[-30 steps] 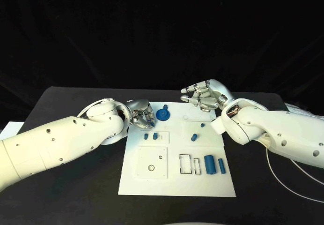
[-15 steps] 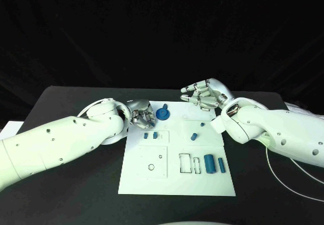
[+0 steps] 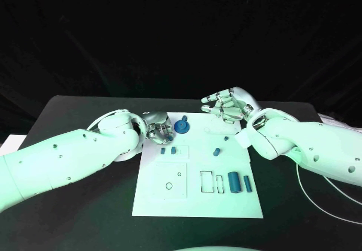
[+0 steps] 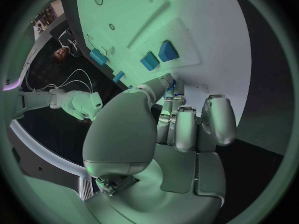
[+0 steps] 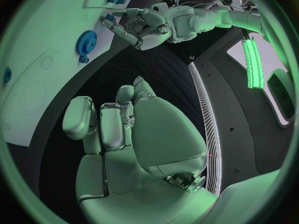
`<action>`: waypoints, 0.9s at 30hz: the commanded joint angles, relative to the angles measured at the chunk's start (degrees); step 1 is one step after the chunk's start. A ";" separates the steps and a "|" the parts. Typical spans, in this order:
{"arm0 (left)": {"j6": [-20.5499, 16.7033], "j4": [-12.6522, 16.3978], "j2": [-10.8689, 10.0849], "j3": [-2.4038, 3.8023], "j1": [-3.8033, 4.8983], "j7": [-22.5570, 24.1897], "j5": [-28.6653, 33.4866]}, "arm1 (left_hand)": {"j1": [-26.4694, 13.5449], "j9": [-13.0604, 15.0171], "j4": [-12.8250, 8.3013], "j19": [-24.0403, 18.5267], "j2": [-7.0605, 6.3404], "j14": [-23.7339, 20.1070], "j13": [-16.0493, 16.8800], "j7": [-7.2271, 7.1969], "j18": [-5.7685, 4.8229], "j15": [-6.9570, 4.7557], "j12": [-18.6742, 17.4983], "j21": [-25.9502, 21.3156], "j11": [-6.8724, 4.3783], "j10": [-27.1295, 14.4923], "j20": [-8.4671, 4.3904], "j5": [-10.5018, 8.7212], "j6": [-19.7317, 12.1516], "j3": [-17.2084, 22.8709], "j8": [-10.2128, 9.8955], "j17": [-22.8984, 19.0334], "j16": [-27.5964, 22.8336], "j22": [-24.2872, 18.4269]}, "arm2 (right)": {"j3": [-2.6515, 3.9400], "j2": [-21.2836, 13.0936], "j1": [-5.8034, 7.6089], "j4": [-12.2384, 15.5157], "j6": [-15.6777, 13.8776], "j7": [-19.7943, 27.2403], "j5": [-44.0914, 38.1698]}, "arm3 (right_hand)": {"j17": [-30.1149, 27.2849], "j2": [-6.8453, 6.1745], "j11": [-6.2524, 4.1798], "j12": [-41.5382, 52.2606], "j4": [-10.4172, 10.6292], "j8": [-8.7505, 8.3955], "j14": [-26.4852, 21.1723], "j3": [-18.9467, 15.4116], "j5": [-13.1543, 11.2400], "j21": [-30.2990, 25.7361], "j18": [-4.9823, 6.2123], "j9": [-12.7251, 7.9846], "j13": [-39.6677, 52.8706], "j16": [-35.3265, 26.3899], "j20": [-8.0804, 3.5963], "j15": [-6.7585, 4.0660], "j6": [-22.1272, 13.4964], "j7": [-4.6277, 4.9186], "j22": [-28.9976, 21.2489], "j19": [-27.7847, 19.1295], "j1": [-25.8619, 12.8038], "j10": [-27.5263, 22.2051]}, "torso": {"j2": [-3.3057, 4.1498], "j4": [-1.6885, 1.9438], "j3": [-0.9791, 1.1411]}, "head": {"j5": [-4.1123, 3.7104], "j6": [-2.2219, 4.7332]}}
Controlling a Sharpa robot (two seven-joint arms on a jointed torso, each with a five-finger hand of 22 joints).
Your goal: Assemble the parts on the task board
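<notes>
Fingers on my left hand [image 3: 159, 130] sit curled in tight at the task board's [image 3: 198, 206] left edge, just beside the blue gear [image 3: 182, 126]; from the left wrist view they are bunched together over the white plate with a small blue piece visible between them, though I cannot tell whether a fingertip touches the gear. My right hand [image 3: 226, 107] hovers off the board's far right corner, fingers likewise curled inward, and its wrist camera shows nothing in them.

Board is a flat matte white plate on the black table [image 3: 75, 214], cut with shallow rectangular recesses and small round holes. Gear is a toothed disc with a small knob beside it, near the far edge. Two small square blue blocks [image 3: 168, 150] stand side by side in a recess on the left side. A short blue peg [image 3: 216, 152] lies tilted mid-board, with a smaller blue piece [image 3: 226, 139] just beyond it. Two blue cylinders [image 3: 240, 183] lie parallel near the right edge, next to two outlined empty slots [image 3: 211, 182]. Both hands are polished silver metal on smooth white arm shells.
</notes>
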 commanded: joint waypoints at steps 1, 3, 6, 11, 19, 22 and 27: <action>1.87 0.17 0.22 0.00 -0.05 -0.46 -1.02 | -0.50 -0.16 -0.27 0.48 -0.28 1.90 -0.10 -0.04 -0.42 0.59 -0.31 -0.27 -0.03 -0.53 0.26 0.20 -0.37 -0.07 -0.16 -0.12 -0.24 3.68 | 0.00 0.03 -0.06 0.06 0.95 0.53 0.05 | -0.02 0.13 0.06 -0.11 -0.15 -0.15 1.52 -0.16 0.23 -0.10 0.52 -0.04 -0.04 -0.25 -0.02 -0.16 -0.45 0.12 -0.05 -0.38 -0.44 -0.40 | 0.00 0.00 -0.03 | -0.01 -0.04; 1.88 0.16 0.24 -0.01 -0.05 -0.45 -1.04 | -0.55 -0.21 -0.26 0.45 -0.32 1.88 -0.13 -0.03 -0.40 0.62 -0.38 -0.38 0.00 -0.63 0.28 0.20 -0.44 -0.07 -0.13 -0.17 -0.25 3.62 | 0.00 0.02 -0.07 0.06 0.95 0.54 0.05 | -0.06 0.11 0.06 -0.19 -0.14 -0.15 1.51 -0.17 0.23 -0.11 0.53 -0.04 -0.11 -0.28 -0.02 -0.16 -0.45 0.12 -0.07 -0.39 -0.45 -0.45 | -0.01 0.02 -0.01 | 0.01 -0.05; 1.86 0.14 0.23 -0.01 -0.06 -0.41 -1.06 | -0.58 -0.24 -0.26 0.44 -0.33 1.87 -0.14 -0.03 -0.40 0.63 -0.41 -0.42 0.02 -0.69 0.29 0.20 -0.46 -0.06 -0.11 -0.20 -0.27 3.60 | -0.01 0.02 -0.08 0.04 0.98 0.55 0.06 | -0.06 0.11 0.06 -0.19 -0.14 -0.15 1.51 -0.17 0.23 -0.11 0.53 -0.04 -0.11 -0.28 -0.02 -0.16 -0.45 0.12 -0.07 -0.39 -0.45 -0.45 | -0.02 0.05 -0.01 | 0.04 -0.14; 1.72 0.14 0.08 -0.01 -0.10 -0.41 -1.08 | -0.59 -0.38 -0.32 0.40 -0.42 1.84 -0.19 0.00 -0.38 0.70 -0.58 -0.53 0.10 -0.97 0.35 0.21 -0.63 -0.01 -0.10 -0.27 -0.30 3.55 | -0.02 0.03 -0.13 -0.01 1.01 0.54 0.07 | -0.06 0.11 0.06 -0.19 -0.14 -0.15 1.51 -0.17 0.23 -0.11 0.53 -0.04 -0.11 -0.28 -0.02 -0.16 -0.45 0.12 -0.07 -0.39 -0.45 -0.45 | -0.01 0.05 -0.03 | 0.03 -0.24; 1.42 0.19 -0.28 0.00 -0.14 -0.65 -1.08 | -0.81 -1.33 -0.48 0.37 -0.83 1.78 -0.27 0.33 -0.35 0.94 -0.90 -0.71 0.36 -1.52 0.57 0.23 -2.73 0.16 -0.21 -0.49 -0.34 3.52 | -0.02 -0.07 -0.23 -0.16 0.84 0.44 0.06 | -0.32 0.08 0.05 -0.48 -0.16 -0.15 1.46 -0.19 0.24 -0.26 0.58 -0.04 -0.37 -0.48 -0.02 -0.16 -0.45 0.11 -0.33 -0.55 -0.46 -0.59 | 0.00 0.02 -0.04 | 0.03 -0.22; 1.20 0.13 -0.53 0.00 -0.15 -0.85 -1.08 | -1.03 -2.20 -0.54 0.23 -1.19 1.73 -0.46 0.54 -0.25 1.18 -1.36 -1.28 0.67 -2.38 0.75 0.24 -4.72 0.25 -0.20 -0.72 -0.40 3.24 | -0.03 -0.16 -0.33 -0.28 0.92 0.29 0.02 | -1.31 0.05 0.05 -1.90 -0.24 -0.19 1.21 -0.18 0.32 -0.92 0.82 -0.05 -1.57 -1.28 -0.02 -0.16 -0.54 0.12 -1.45 -1.26 -0.37 -1.43 | -0.01 0.07 -0.06 | -0.03 -0.13; 0.72 0.05 -1.03 0.01 -0.15 -0.98 -1.08 | -1.14 -2.86 -0.60 0.08 -1.44 1.68 -0.67 0.63 -0.14 1.37 -1.76 -1.90 0.96 -3.24 0.94 0.23 -5.87 0.28 -0.14 -0.96 -0.48 2.91 | -0.03 -0.32 -0.46 -0.49 1.13 -0.02 -0.19 | -3.82 0.15 0.04 -8.88 -0.23 -0.22 0.58 -0.06 0.40 -2.75 1.30 -0.05 -7.82 -3.78 -0.04 -0.17 -0.76 0.14 -4.02 -2.69 -0.15 -4.41 | -0.03 0.06 -0.05 | -0.02 -0.11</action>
